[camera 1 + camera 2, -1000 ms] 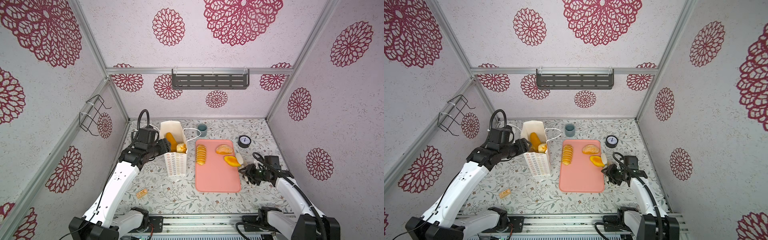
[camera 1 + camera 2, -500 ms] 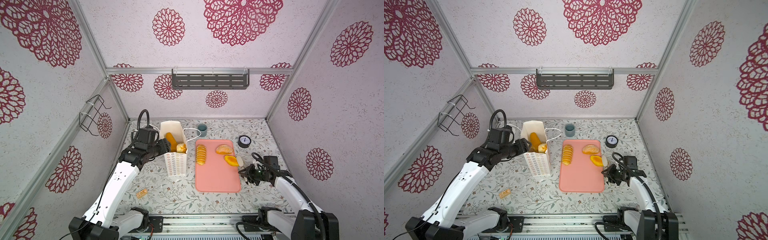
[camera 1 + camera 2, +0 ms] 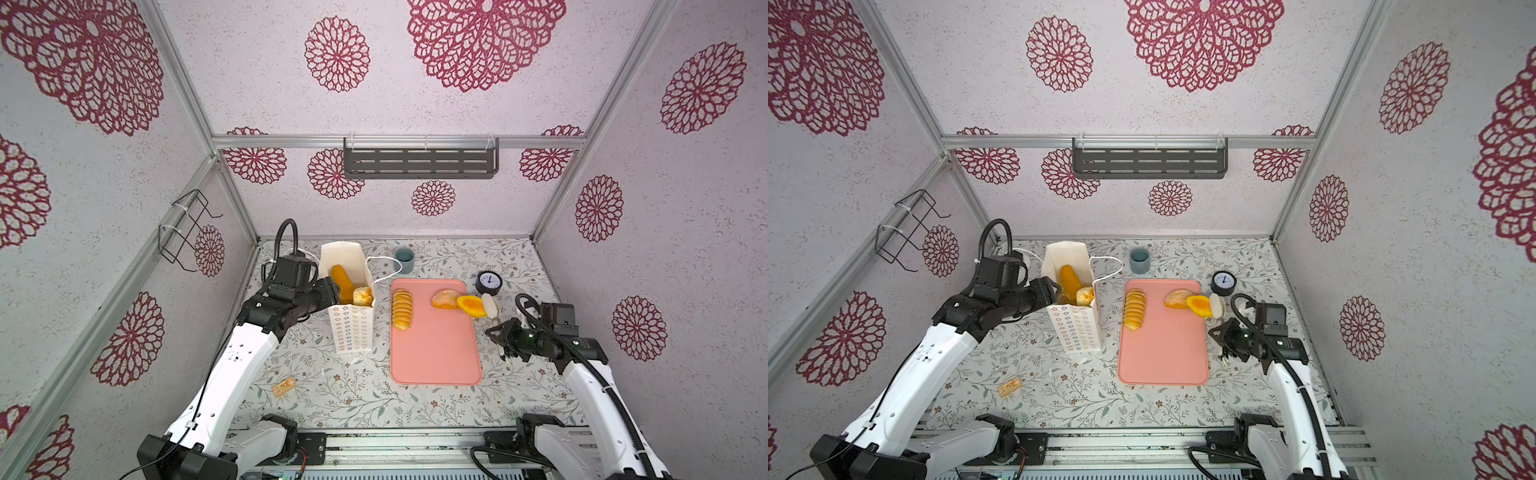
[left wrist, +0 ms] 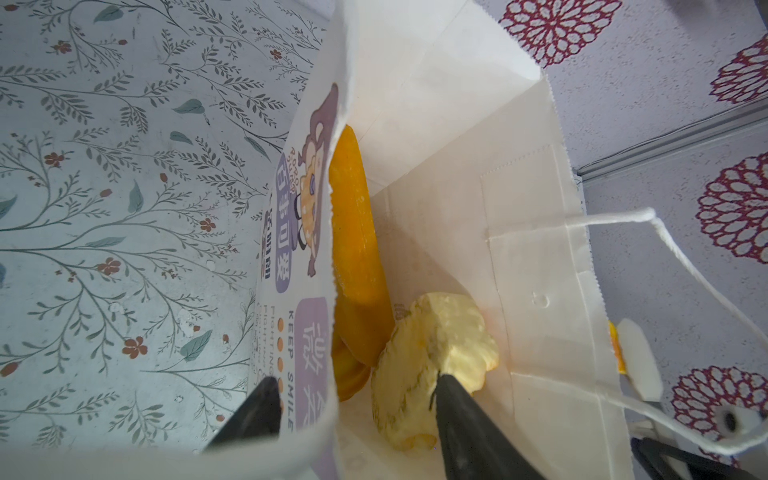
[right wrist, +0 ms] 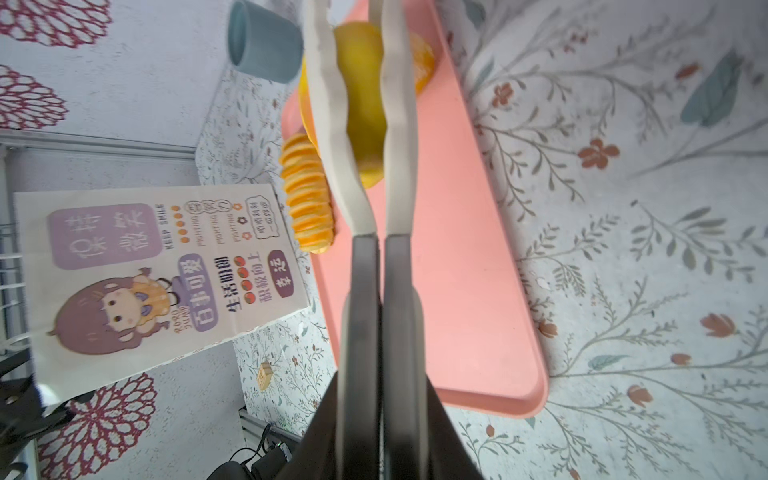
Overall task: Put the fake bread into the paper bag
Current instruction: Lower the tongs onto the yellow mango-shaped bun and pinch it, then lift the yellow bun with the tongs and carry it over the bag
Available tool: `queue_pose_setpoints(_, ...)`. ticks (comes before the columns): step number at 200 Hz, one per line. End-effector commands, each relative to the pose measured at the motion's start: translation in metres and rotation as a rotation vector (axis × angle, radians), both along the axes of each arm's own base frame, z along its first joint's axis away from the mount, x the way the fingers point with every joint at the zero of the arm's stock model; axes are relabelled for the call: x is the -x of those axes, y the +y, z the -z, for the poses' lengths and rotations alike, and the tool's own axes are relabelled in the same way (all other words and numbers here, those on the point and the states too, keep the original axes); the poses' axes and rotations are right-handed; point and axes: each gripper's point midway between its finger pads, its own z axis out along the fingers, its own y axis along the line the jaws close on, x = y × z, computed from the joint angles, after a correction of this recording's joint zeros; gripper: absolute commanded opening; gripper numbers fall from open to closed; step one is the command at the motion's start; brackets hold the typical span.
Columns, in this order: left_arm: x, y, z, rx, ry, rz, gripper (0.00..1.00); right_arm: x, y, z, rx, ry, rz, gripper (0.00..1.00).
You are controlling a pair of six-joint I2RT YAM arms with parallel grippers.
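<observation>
We are partway through the loading. The paper bag [image 3: 351,332] stands upright just left of the pink tray [image 3: 436,357], and a long roll [image 3: 343,279] and a pale bun [image 4: 432,345] already lie inside it. Our left gripper [image 4: 356,378] is at the bag's mouth with its jaws apart and holding nothing: one finger is outside the printed wall, the other inside against the pale bun. Our right gripper [image 5: 381,249] is squeezed tight on what look like white tongs [image 5: 332,104], whose blades pinch an orange oval [image 3: 471,305] at the tray's far right edge. A ridged loaf [image 3: 402,309] and a brown bun [image 3: 445,298] lie on the tray. Next, we judge, the oval, already lifted clear, must be carried across to the bag's opening — high enough to pass the rim.
</observation>
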Motion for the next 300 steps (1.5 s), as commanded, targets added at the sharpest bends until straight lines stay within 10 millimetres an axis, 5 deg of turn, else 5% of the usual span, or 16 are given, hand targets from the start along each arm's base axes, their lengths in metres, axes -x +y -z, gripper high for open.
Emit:
queue_pose_setpoints(1, 0.000, 0.005, -0.007, 0.003, -0.025, -0.020, 0.59, -0.013, 0.009, -0.078, 0.067, -0.248, -0.051, 0.03)
queue_pose_setpoints(48, 0.002, 0.005, -0.011, 0.017, -0.025, -0.026, 0.55, -0.021, 0.069, -0.182, 0.084, -0.529, -0.218, 0.02)
queue_pose_setpoints(103, 0.012, 0.013, -0.013, 0.001, -0.015, -0.058, 0.49, -0.017, 0.159, -0.224, 0.151, -0.658, -0.444, 0.01)
queue_pose_setpoints(139, 0.017, 0.017, -0.015, 0.001, -0.014, -0.074, 0.40, -0.015, 0.212, -0.217, 0.335, -0.663, -0.562, 0.01)
queue_pose_setpoints(173, 0.018, 0.017, -0.014, 0.001, -0.007, -0.079, 0.32, -0.019, 0.237, -0.196, 0.519, -0.623, -0.614, 0.00)
queue_pose_setpoints(233, 0.014, 0.016, -0.015, 0.004, -0.004, -0.080, 0.18, -0.015, 0.254, -0.175, 0.658, -0.609, -0.681, 0.03)
queue_pose_setpoints(300, 0.011, 0.015, -0.016, 0.002, -0.006, -0.076, 0.15, 0.000, 0.272, -0.167, 0.660, -0.626, -0.757, 0.30)
